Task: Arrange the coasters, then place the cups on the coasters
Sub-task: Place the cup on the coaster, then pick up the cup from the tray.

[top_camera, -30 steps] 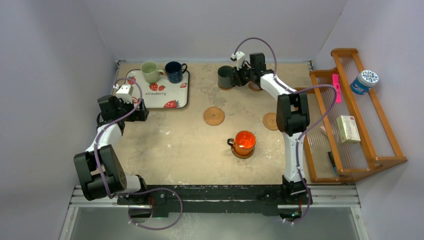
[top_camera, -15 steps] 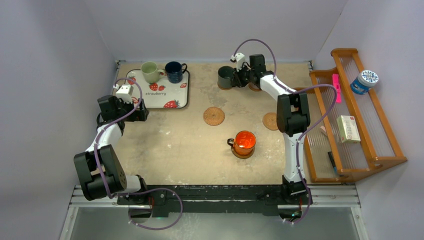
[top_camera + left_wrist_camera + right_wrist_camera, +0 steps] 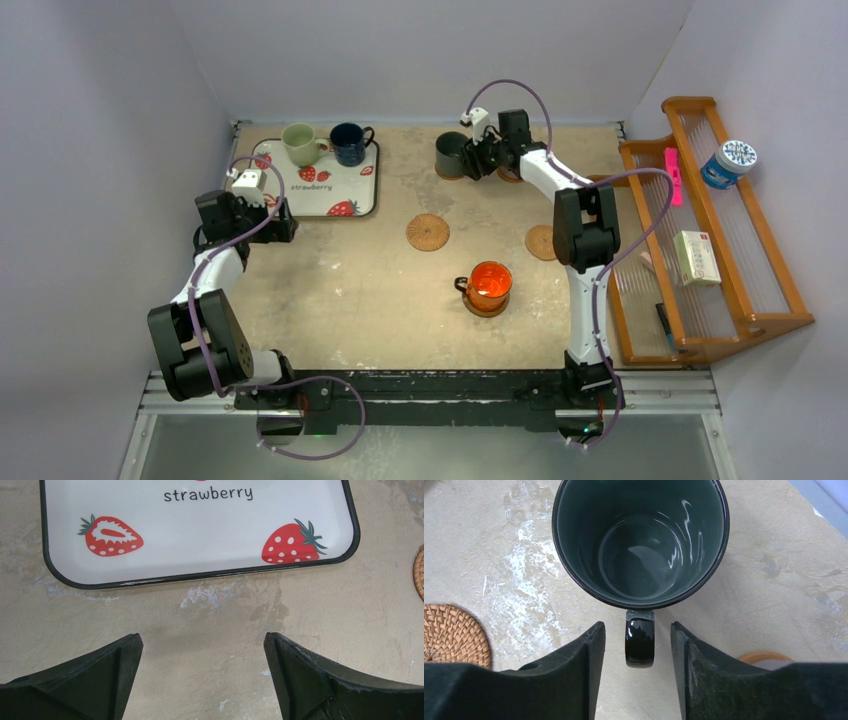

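Note:
The dark green cup stands upright at the back of the table, and a thin brown edge shows at its base in the top view. My right gripper is open, with a gap on each side of the cup's handle. The orange cup sits on a coaster. Bare woven coasters lie at mid-table and right of it. Pale green and navy cups stand on the strawberry tray. My left gripper hangs open over bare table by the tray's near edge.
A plain tan coaster lies just beside my right finger. A wooden rack along the right edge holds a blue-and-white jar, a box and a pink item. Walls close in the left and back.
My right gripper's jaws have parted from the dark green cup's handle, and the cup stays standing where it was. The left arm has not moved.

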You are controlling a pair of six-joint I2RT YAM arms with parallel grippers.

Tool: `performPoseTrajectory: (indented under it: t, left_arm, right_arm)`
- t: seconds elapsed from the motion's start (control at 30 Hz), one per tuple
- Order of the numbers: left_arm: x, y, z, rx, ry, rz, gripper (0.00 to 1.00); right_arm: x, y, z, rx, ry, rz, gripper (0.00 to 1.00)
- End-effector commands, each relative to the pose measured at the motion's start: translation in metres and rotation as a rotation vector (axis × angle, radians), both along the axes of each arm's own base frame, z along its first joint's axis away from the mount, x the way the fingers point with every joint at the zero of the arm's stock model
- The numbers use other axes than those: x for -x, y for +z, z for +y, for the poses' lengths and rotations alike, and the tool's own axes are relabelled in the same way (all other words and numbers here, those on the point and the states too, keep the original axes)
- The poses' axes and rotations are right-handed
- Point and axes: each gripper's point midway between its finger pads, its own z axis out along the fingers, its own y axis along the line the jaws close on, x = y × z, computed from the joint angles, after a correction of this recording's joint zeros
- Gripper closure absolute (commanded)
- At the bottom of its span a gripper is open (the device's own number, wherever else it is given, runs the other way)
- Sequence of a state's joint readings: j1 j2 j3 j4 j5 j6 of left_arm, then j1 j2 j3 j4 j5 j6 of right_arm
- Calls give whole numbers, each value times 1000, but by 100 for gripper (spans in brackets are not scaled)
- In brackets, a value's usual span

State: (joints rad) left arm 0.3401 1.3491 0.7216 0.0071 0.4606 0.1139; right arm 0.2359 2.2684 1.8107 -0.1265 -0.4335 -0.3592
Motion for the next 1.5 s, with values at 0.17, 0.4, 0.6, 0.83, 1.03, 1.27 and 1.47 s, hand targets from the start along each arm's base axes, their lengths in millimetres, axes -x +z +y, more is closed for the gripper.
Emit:
performPoseTrajectory:
  t: [0.17, 0.4, 0.6, 0.83, 1.03, 1.27, 1.47]
  left_arm:
    - [-6, 8, 0, 8, -6, -38, 0]
    - [-6, 9, 1, 6, -4, -38, 0]
    - [-6, 9, 1, 4, 0, -38, 0]
    - [-6, 8, 1, 6, -1, -36, 0]
    - [-7, 9, 5, -8, 13, -32, 0]
    - [-16, 27, 12, -28, 32, -55, 0]
    - [-25, 36, 17, -35, 43, -71, 0]
  right_arm:
    - [3, 44, 3, -2, 22, -82, 35]
    - [11, 67, 5, -16, 39, -101, 3]
    - [22, 94, 4, -32, 42, -115, 1]
    - [43, 125, -4, -30, 37, -153, 1]
    - [77, 140, -16, -12, 29, -175, 1]
    - [125, 149, -34, 12, 13, -218, 1]
    - [157, 145, -50, 23, -42, -230, 1]
